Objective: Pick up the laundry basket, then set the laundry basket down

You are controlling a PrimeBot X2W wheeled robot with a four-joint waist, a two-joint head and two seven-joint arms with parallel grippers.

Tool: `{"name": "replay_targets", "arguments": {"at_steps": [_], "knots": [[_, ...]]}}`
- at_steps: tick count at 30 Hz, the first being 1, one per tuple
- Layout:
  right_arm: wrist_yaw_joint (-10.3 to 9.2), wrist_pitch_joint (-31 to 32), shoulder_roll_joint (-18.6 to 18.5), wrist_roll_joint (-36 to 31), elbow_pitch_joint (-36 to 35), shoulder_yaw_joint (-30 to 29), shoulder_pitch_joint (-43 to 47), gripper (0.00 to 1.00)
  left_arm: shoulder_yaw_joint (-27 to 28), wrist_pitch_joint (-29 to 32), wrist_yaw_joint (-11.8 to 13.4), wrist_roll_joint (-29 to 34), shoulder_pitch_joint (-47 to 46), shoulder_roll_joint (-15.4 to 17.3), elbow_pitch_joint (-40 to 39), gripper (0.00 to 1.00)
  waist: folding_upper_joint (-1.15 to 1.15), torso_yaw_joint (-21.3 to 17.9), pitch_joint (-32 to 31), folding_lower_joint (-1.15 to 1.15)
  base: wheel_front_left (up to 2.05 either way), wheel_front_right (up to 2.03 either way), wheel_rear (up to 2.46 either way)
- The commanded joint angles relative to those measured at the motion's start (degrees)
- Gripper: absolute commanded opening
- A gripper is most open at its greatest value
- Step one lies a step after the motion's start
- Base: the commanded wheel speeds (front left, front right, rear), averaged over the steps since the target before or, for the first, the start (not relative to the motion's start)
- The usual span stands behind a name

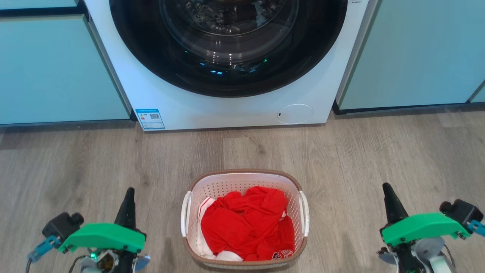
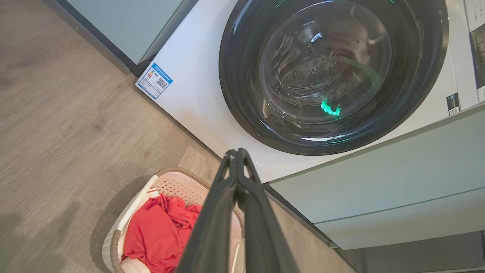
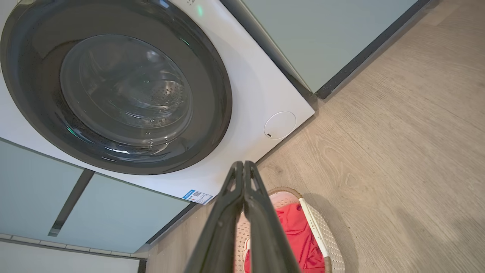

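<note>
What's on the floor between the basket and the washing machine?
Nothing. The head view shows bare wooden floor between the laundry basket and the washing machine.

Bright, sharp (wrist edges seemingly warped).

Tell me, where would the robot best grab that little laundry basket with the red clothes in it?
Probably from both sides at once: left gripper to the white left handle, right gripper to the white right handle. The laundry basket sits upright on the floor between them, handles bowing out from its perforated walls. Both grippers are shut and must open first.
</note>
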Motion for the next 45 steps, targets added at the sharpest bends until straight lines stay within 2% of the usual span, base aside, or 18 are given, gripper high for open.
{"name": "replay_targets", "arguments": {"at_steps": [1,45], "knots": [[0.21,0.4,-0.8,1.9,-1.6,0.1,-3.1,0.00,1.7,0.5,-0.5,-1.7,-3.2,0.6,-1.4,0.00,0.00,0.0,0.0,0.00,0.00,0.00,0.00],[0.36,7.6,-0.7,30.3,-0.3,-4.9,-5.2,0.00,8.0,7.9,-3.4,-28.5,-6.0,0.6,-0.7,0.00,0.00,0.3,-0.1,0.00,0.00,0.00,0.00]]}}
